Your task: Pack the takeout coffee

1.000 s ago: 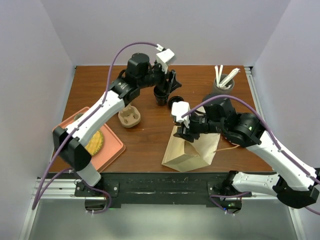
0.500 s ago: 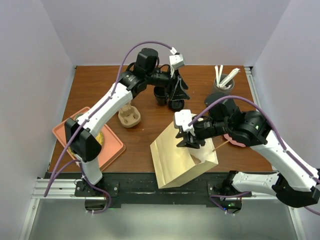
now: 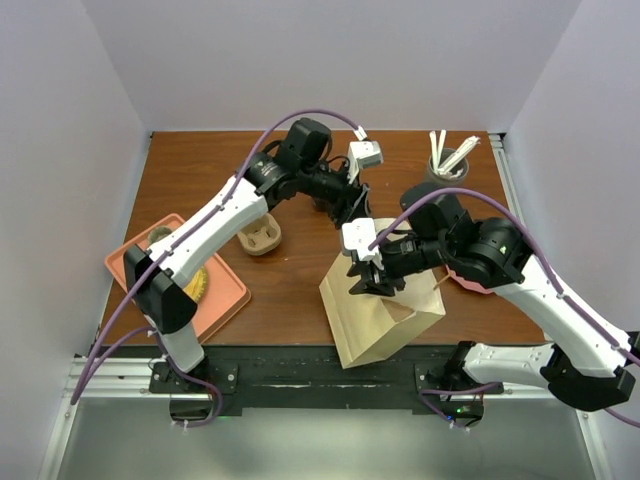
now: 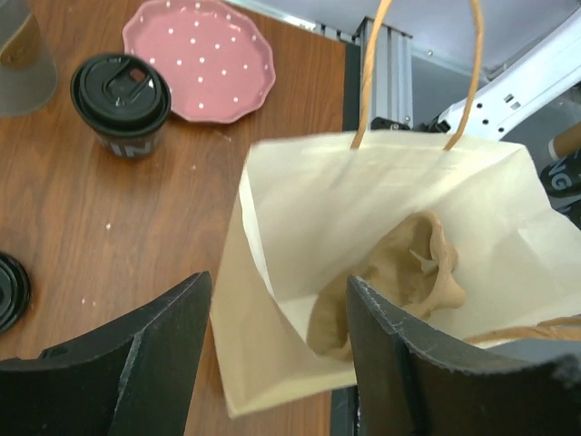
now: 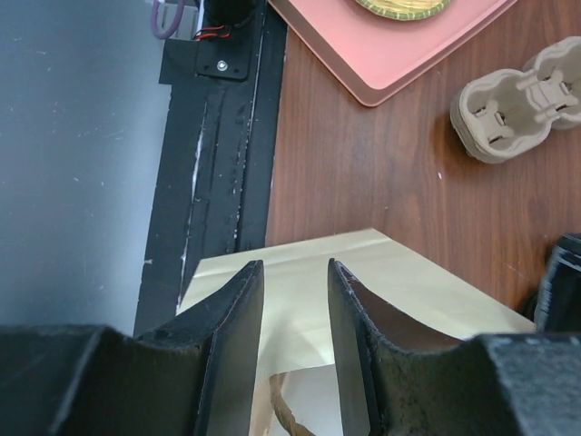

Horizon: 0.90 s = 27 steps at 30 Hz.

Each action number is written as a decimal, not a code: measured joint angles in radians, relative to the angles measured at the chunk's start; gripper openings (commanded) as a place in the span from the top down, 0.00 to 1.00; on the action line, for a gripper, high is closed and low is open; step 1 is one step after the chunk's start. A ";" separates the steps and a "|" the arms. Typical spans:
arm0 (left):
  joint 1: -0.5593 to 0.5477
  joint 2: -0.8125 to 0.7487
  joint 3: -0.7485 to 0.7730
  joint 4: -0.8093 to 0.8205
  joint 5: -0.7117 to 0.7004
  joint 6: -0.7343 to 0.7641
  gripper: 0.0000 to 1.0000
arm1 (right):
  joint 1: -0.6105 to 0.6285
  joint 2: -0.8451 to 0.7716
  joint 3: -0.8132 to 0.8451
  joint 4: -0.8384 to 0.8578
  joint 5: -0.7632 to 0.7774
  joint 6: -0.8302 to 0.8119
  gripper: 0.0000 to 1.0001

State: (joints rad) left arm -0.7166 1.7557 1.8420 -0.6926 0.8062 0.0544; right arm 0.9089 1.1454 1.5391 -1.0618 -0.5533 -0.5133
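The takeout coffee, a small black cup with a black sip lid, stands on the table next to a pink dotted plate. It shows only in the left wrist view; my right arm hides it from the top camera. A brown paper bag stands tilted with its mouth open. My left gripper is open and empty, its fingers straddling the bag's near corner. My right gripper is at the bag's rim, jaws partly open, with a twine handle between them.
A brown pulp piece lies inside the bag. A pulp cup carrier and a salmon tray are at the left. A loose black lid lies on the wood. A grey holder with stirrers stands at the back right.
The bag is still open and tilted. The left arm has moved toward the front, from the cups to the bag's mouth.
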 measured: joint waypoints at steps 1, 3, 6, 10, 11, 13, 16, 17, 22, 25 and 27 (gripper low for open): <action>-0.005 -0.010 -0.008 -0.014 -0.013 0.003 0.34 | 0.000 0.000 0.000 0.002 0.000 0.000 0.61; -0.009 -0.019 -0.014 -0.037 -0.039 0.014 0.35 | 0.000 0.000 0.000 0.004 0.000 0.000 0.60; -0.013 -0.019 -0.019 -0.046 -0.064 0.023 0.37 | 0.000 0.000 0.000 0.006 0.000 0.000 0.60; -0.021 -0.016 -0.023 -0.051 -0.085 0.042 0.46 | 0.000 0.000 0.000 0.007 0.000 0.000 0.60; -0.024 -0.014 -0.023 -0.049 -0.088 0.046 0.50 | 0.000 0.000 0.000 0.007 0.000 0.000 0.60; -0.033 -0.008 -0.019 -0.048 -0.091 0.055 0.67 | 0.000 0.000 0.000 0.008 0.001 0.000 0.60; -0.045 0.011 0.003 -0.040 -0.097 0.071 0.93 | 0.000 0.000 0.000 0.008 0.007 0.002 0.59; -0.048 0.015 0.010 -0.036 -0.098 0.072 1.00 | 0.000 0.000 0.000 0.008 0.012 0.003 0.57; -0.050 0.019 0.045 -0.019 -0.140 0.088 1.00 | 0.000 -0.005 0.000 0.036 0.082 0.039 0.49; -0.049 0.011 0.055 0.022 -0.214 0.076 1.00 | 0.000 -0.027 -0.001 0.060 0.168 0.094 0.43; -0.046 -0.006 0.047 0.062 -0.271 0.055 1.00 | 0.000 -0.055 -0.003 0.074 0.222 0.145 0.38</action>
State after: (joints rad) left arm -0.7628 1.7496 1.8893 -0.6304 0.5350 0.1089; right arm 0.9089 1.0901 1.5364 -0.9878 -0.3313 -0.3683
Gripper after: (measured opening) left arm 0.012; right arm 0.561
